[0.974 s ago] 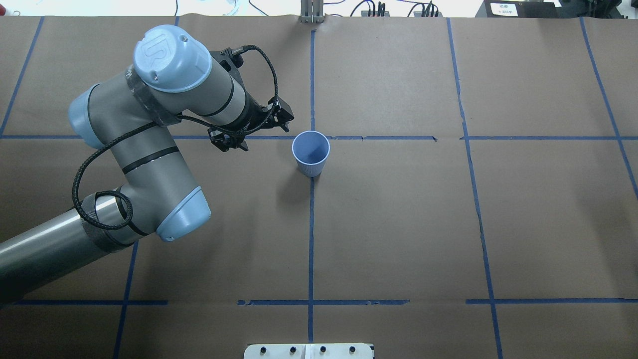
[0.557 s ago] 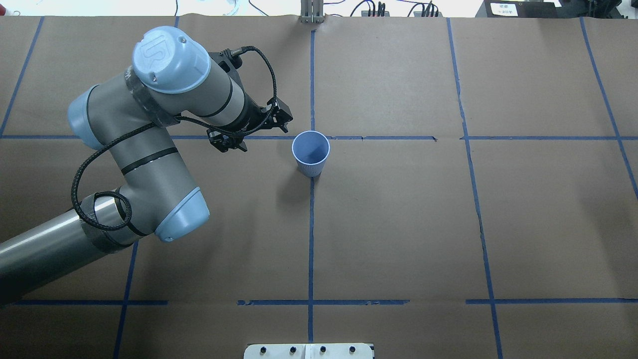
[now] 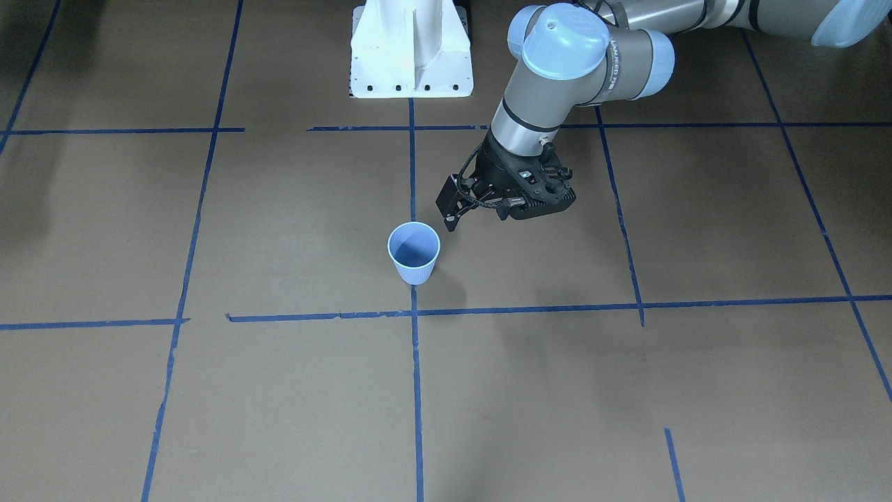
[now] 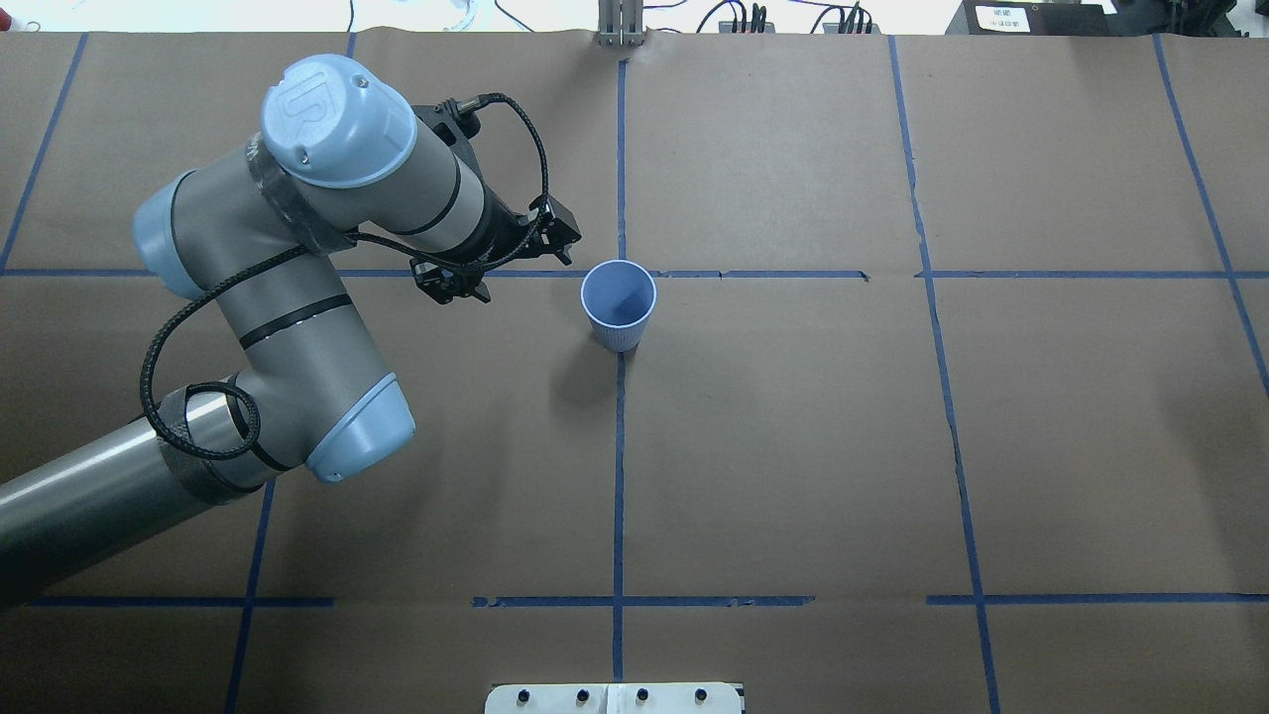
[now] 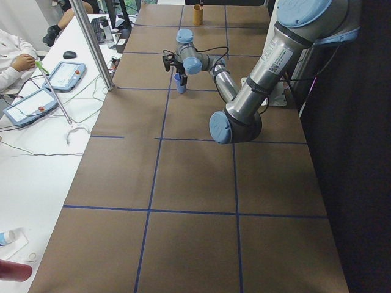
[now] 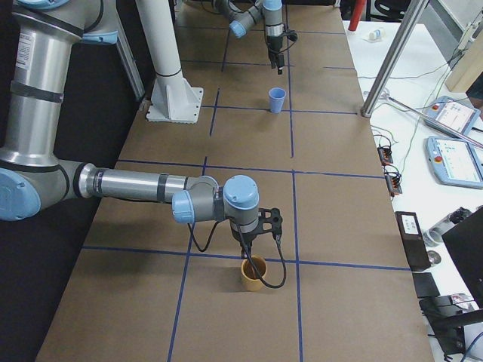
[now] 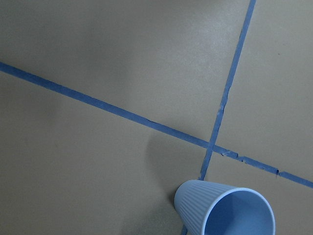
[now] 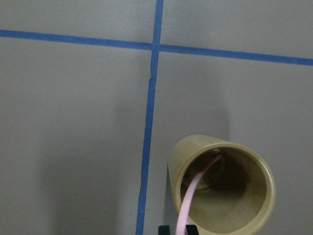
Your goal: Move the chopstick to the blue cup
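Note:
The blue cup (image 4: 619, 302) stands upright and empty at a tape crossing near the table's middle; it also shows in the front view (image 3: 414, 254) and low in the left wrist view (image 7: 220, 213). My left gripper (image 4: 504, 260) hangs just left of it, apart from it; no fingertips show in its wrist view, so it looks open and empty. My right gripper (image 8: 176, 230) is at the table's right end, over a tan cup (image 8: 220, 191) and closing on the pink chopstick (image 8: 193, 196), whose lower end is still inside that cup. The right end view shows this gripper (image 6: 256, 226) above the tan cup (image 6: 253, 273).
Dark blue tape lines cross the brown paper table. The white robot base (image 3: 411, 49) stands at the robot's edge. A metal post (image 5: 98, 46) and tablets (image 5: 64, 76) stand on the white side table, where an operator sits.
My left arm has hardly moved. The blue cup has not moved.

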